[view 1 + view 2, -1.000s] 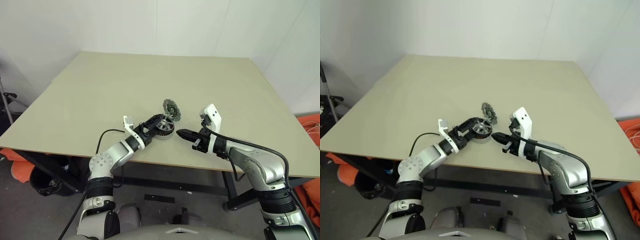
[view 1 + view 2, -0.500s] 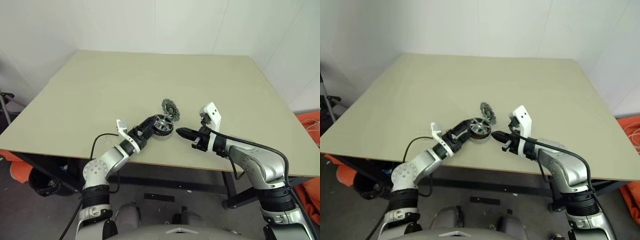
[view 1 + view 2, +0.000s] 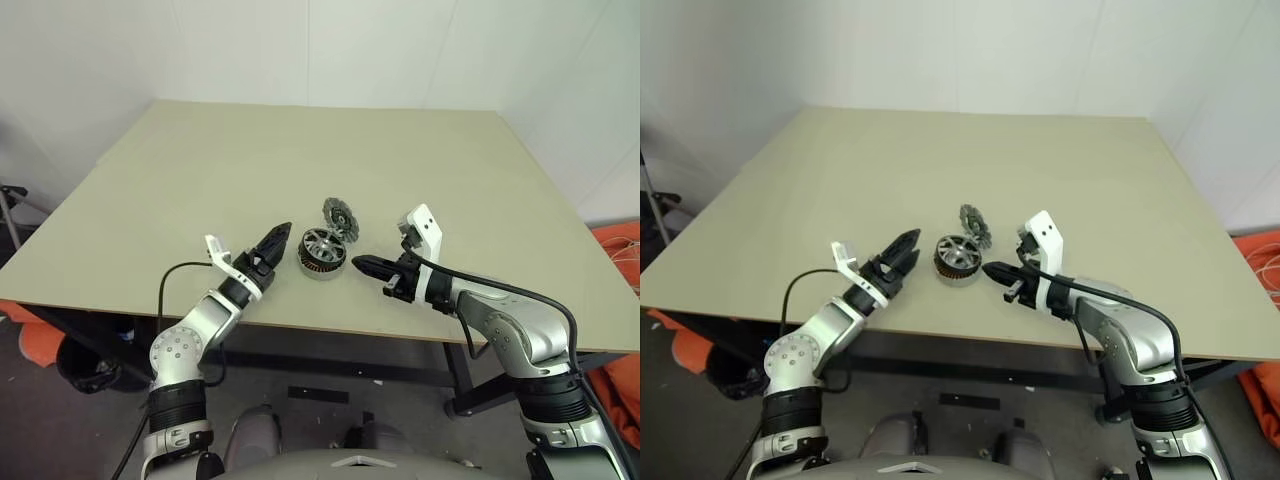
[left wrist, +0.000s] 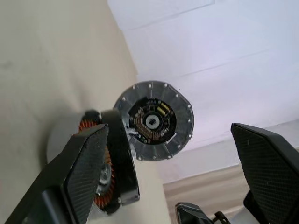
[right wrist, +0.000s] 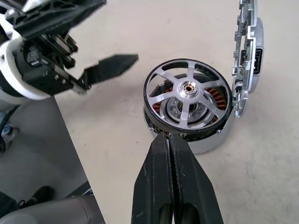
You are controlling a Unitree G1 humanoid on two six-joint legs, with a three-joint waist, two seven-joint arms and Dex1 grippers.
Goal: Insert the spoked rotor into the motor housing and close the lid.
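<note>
The spoked rotor point(image 5: 188, 99) sits in the motor housing point(image 3: 322, 262) on the counter point(image 3: 200, 180), hiding most of the copper windings. The lid point(image 3: 342, 216) stands on edge, touching the housing behind. Left gripper point(image 3: 272, 244) has its jaws spread, empty; right gripper point(image 3: 362, 266) has its jaws pressed together.

A bare test room, by the look of it, lab or workshop. Plain white walls point(image 3: 300, 50) close in at twelve o'clock, meeting in a corner at two. One big beige board table point(image 3: 250, 160) on dark metal legs point(image 3: 460, 375) takes the middle. Grey floor point(image 3: 60, 420) below, orange fabric point(image 3: 615, 245) bunched at three o'clock, a dark bin point(image 3: 85, 362) at eight.
</note>
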